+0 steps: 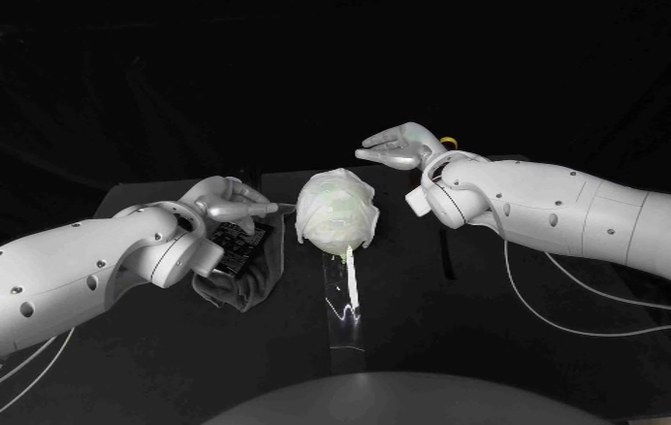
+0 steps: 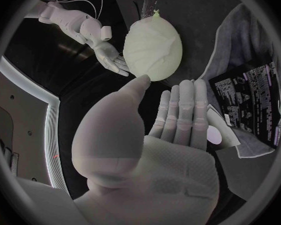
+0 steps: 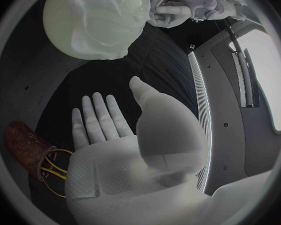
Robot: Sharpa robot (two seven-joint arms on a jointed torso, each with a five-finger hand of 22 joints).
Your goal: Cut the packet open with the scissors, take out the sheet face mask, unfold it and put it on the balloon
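Both hands: left hand point(image 1: 228, 203) and right hand point(image 1: 399, 146) beside balloon point(image 1: 347, 229), fingers apart, empty.
Risk: a nudge rolls balloon, mask point(image 3: 109, 7) slips off.

The black table point(image 1: 448, 367) spreads out under both hands, its far edge running just behind the left hand point(image 1: 231, 202) and the right hand point(image 1: 399, 146). Past that edge the room is too dark to tell wall from floor. A dark grey cloth point(image 1: 245, 294) lies rumpled on the table beneath the left hand.
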